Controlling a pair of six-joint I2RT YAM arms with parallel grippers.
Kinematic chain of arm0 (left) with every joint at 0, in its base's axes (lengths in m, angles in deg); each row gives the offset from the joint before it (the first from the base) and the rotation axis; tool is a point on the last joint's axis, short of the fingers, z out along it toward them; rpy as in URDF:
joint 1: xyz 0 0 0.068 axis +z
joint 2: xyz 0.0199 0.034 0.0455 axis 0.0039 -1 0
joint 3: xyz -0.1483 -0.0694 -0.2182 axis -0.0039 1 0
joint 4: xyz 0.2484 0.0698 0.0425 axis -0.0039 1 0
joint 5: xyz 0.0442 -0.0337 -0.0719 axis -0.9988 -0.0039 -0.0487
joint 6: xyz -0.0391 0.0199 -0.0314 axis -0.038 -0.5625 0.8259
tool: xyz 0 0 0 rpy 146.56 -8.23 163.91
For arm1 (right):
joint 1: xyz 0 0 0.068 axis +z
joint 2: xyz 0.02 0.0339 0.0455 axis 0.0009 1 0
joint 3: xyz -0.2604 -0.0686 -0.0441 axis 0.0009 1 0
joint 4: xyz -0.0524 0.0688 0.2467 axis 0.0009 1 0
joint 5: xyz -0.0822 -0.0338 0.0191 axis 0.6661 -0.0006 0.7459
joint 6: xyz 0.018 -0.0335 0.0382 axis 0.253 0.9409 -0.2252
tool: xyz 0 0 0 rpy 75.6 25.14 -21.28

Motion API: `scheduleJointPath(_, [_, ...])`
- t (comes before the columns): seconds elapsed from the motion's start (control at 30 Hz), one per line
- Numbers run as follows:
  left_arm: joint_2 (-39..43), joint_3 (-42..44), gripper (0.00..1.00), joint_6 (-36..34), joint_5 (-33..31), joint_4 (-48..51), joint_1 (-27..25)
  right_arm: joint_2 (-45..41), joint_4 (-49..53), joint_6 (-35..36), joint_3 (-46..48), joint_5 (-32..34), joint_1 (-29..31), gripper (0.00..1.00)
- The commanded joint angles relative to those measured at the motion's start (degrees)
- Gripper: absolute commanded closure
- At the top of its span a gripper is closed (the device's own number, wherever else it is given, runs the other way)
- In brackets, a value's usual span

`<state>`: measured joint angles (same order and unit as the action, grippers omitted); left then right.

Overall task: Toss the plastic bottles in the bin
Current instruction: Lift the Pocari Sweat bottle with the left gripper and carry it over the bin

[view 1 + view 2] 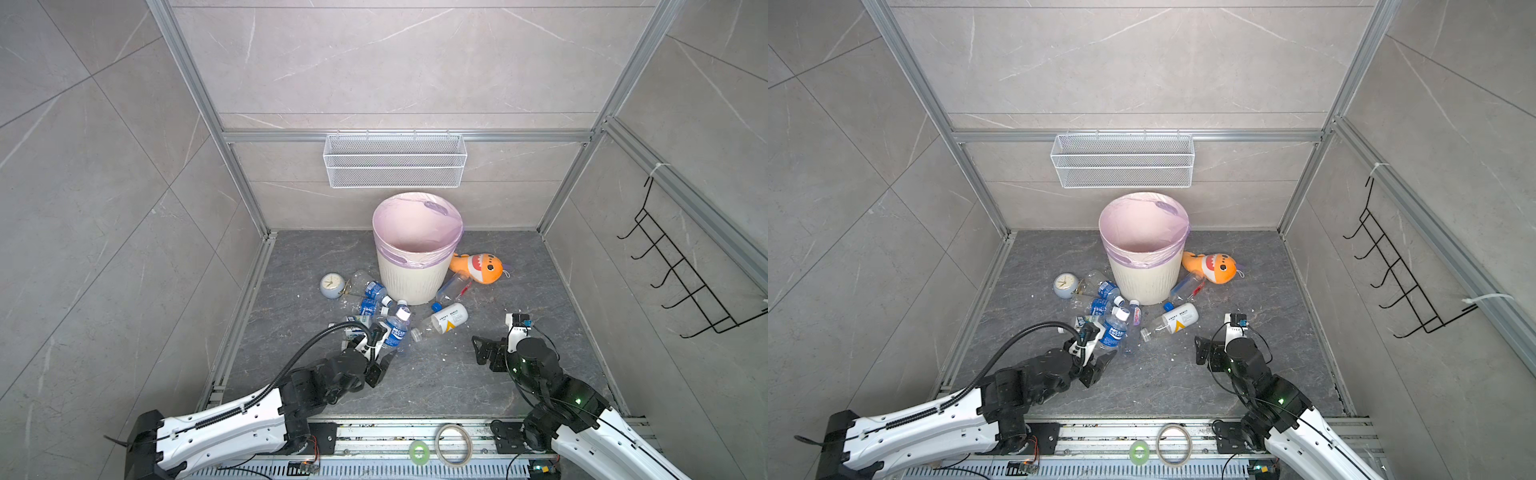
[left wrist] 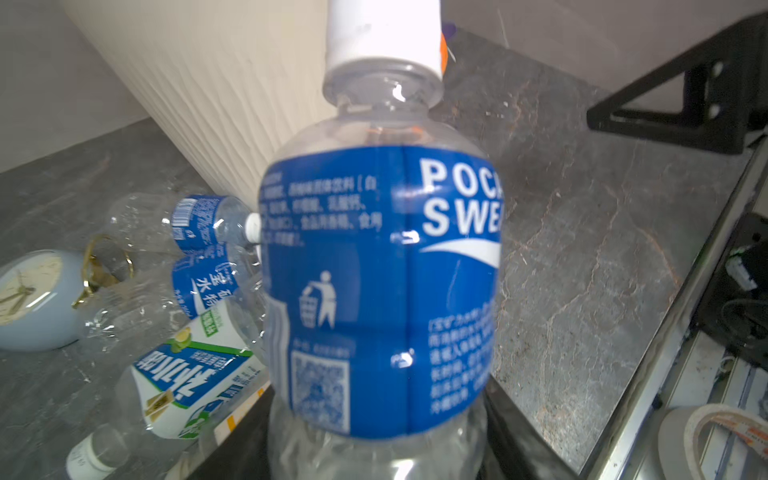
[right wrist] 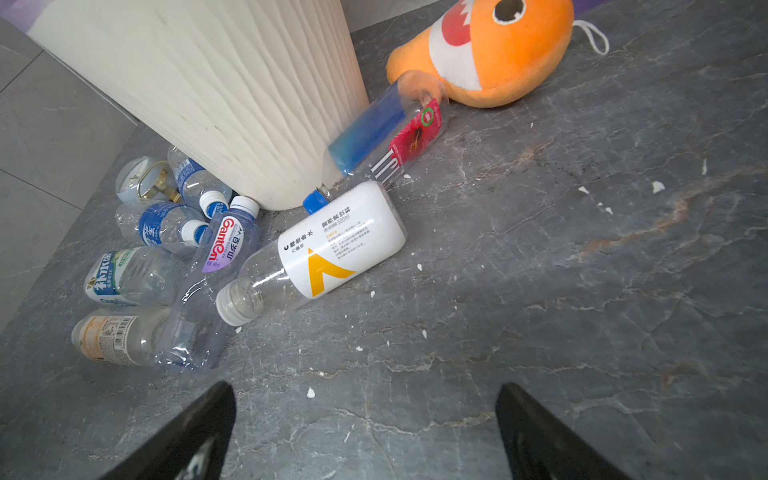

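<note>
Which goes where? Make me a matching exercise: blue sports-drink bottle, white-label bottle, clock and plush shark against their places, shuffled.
1. blue sports-drink bottle
2. white-label bottle
3. clock
4. plush shark

A. left of the bin, seen from above
B. held in the left gripper
C. right of the bin, seen from above
D. lying on the floor in front of the bin

Pairs: 1-B, 2-D, 3-A, 4-C.

Pocari bottle base cut off, label perhaps blurred
</note>
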<state>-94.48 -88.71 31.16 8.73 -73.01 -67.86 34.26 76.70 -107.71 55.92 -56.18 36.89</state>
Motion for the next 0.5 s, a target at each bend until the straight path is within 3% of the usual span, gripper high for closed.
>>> scheduleJointPath(0.0, [3.4,-3.0,0.42,-1.1,-4.8,1.2,-0.3,0.0,-0.6,0.8,0.7,-0.1,0.2,0.00])
scheduleJointPath(0.17, [3.4,-10.1,0.44,-6.3,-6.3,0.9,-0.3,-0.3,-0.6,0.7,0.7,-0.2,0.2,0.00])
scheduleJointPath(0.33, [-5.1,-22.4,0.45,-13.8,-5.9,-0.5,0.7,-0.5,-0.6,0.6,0.8,-0.3,0.3,0.00])
scheduleJointPath(0.4, [-9.2,-28.0,0.46,-14.7,0.8,-1.5,5.0,-0.5,-0.6,0.7,0.8,-0.2,0.3,0.00])
scheduleJointPath(0.47, [-15.0,-35.6,0.46,-12.5,11.6,-1.0,13.9,-0.6,-0.5,0.7,0.9,-0.2,0.3,0.00])
